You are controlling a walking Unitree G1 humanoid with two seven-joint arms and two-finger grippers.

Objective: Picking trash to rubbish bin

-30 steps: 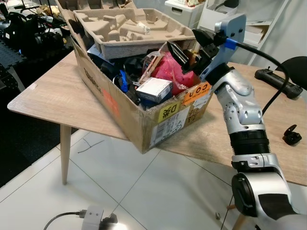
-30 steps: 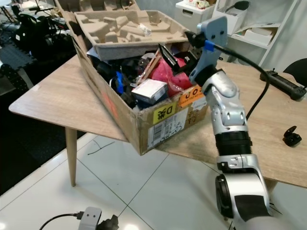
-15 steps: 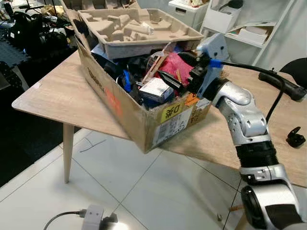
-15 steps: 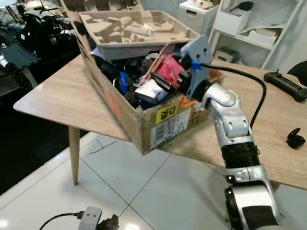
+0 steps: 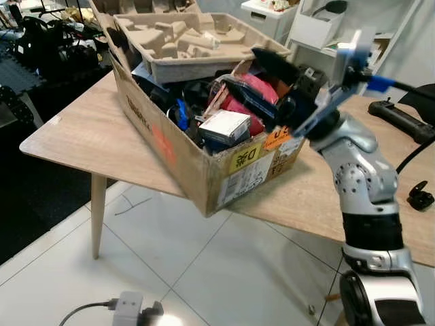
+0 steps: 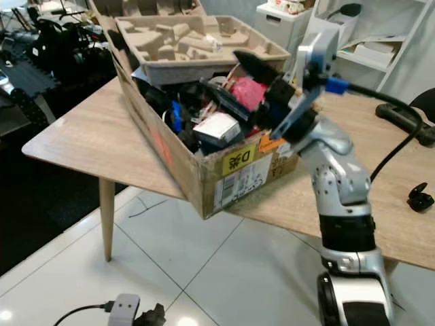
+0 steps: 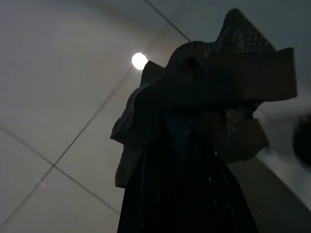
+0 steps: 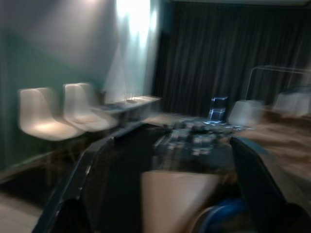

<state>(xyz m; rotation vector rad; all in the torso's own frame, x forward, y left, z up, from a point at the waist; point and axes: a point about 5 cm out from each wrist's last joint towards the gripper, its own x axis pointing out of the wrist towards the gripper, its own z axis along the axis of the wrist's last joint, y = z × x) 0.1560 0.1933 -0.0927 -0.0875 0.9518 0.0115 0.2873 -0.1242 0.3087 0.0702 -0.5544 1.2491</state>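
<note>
Two spread fingers of the right pincer (image 5: 262,80) hover over the cardboard box (image 5: 183,153); left pincer (image 7: 194,145) pinches crumpled paper (image 7: 209,97).

wood table (image 5: 81,139), white tile floor (image 5: 177,272)

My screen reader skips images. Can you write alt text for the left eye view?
The robot's right gripper, fingers open, reaches over a cardboard box crammed with trash on a wooden table. A moulded pulp tray lies on top of the pile.
</note>
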